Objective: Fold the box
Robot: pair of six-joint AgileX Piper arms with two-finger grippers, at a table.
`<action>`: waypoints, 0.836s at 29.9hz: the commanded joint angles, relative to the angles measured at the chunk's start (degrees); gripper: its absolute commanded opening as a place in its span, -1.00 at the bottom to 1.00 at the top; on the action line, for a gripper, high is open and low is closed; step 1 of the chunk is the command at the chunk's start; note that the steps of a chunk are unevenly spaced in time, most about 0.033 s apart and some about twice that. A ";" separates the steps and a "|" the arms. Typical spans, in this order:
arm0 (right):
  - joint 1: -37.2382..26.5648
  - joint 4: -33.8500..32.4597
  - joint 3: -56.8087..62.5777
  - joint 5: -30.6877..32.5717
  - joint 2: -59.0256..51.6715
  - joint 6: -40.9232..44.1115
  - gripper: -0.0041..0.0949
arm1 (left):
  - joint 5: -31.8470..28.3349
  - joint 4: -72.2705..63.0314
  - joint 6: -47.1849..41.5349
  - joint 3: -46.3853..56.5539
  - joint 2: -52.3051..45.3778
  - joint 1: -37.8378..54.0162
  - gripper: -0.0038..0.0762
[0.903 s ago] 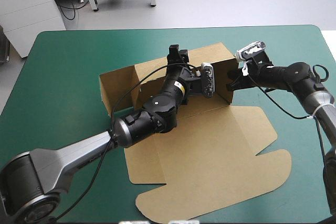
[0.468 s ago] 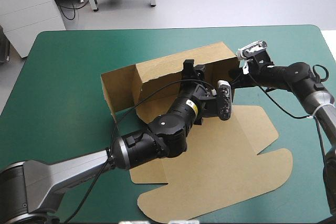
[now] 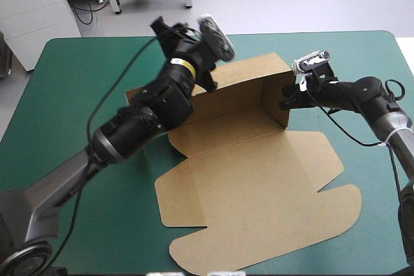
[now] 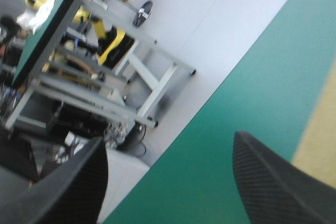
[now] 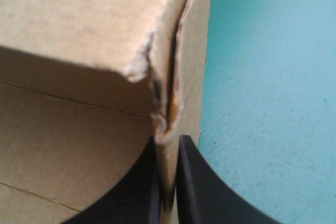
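High view: the brown box [image 3: 252, 172] lies mid-table on the teal-green cover [image 3: 77, 82]. Its far and right walls stand, while the near flaps and lid lie flat, so the folding looks partly done. The left arm [image 3: 149, 121] hangs above the far left wall.

Left wrist view: the left claw [image 4: 168, 145] is spread and empty.

Right wrist view: the right claw [image 5: 168, 142] pinches the right wall's top corner.

The box [image 3: 259, 179] is a cut sheet of brown board near the middle of the teal-green bench [image 3: 77, 95]. Its far long wall stands upright and meets the raised right end wall at a corner. The lid and flaps lie flat, spread toward the near edge. My right jaws, nearly closed, pinch the end wall just beside that corner, where the board is frayed.
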 commanded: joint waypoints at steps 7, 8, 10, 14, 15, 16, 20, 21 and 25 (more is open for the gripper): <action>0.19 2.94 -1.71 -0.80 -2.15 0.92 -0.96 | 11.33 -17.51 -0.32 -8.48 -3.50 22.10 0.30; 0.19 2.94 -1.71 -0.80 -2.15 1.27 -0.96 | 12.38 -20.90 -0.21 -8.48 -3.50 24.49 0.30; 0.19 2.84 -1.71 -0.90 -2.15 2.61 -0.96 | 14.15 -29.90 1.39 -8.48 -3.38 30.53 0.30; 0.08 2.61 -1.71 -0.90 -2.15 3.27 -0.96 | 15.12 -40.52 5.96 -8.48 -3.38 39.88 0.30; 0.08 2.37 -1.71 -0.90 -2.15 3.57 -0.96 | 15.27 -41.04 6.44 -8.48 -3.38 41.77 0.30; 0.08 2.11 -1.71 -0.90 -2.25 4.05 -0.96 | 15.63 -41.03 7.17 -8.38 -3.38 43.44 0.30; 0.08 0.27 -1.81 -0.90 -2.25 7.90 -0.96 | 16.29 -40.92 8.53 -6.09 -3.38 49.47 0.28; -0.02 -0.37 -1.81 -0.93 -2.25 8.73 -0.96 | 16.15 -41.76 8.53 -4.81 -3.38 50.89 0.26; -0.02 -4.31 -2.65 -0.27 -2.25 11.91 -0.96 | 14.26 -46.06 8.95 2.13 -3.79 54.63 0.18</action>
